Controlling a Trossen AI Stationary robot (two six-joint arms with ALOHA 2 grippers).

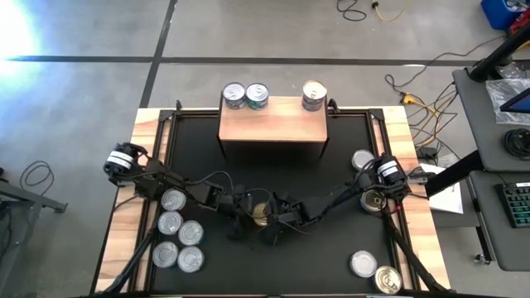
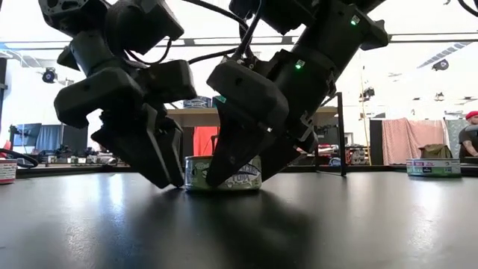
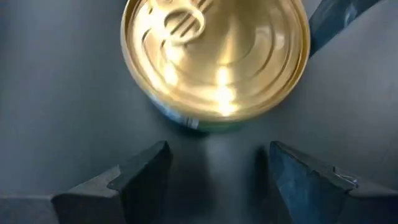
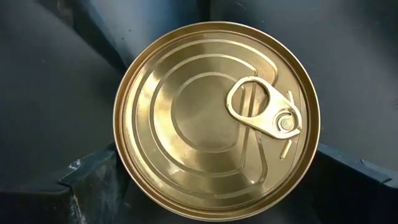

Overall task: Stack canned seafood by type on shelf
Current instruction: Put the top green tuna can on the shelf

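While my right gripper straddles the gold-topped tin, wide | left gripper beside it, parted, empty.

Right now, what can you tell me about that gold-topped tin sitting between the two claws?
The gold-topped tin is short, round and metal, its shiny lid ringed with ridges and fitted with a pull tab. A pale label with some green wraps its side. It stands upright on the black mat, mid-table. The right claw straddles it, fingers open; the left claw sits open just beside it.

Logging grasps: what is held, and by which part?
Right gripper straddles the sides of the gold-topped tin; grip cannot be told. Left gripper holds nothing.
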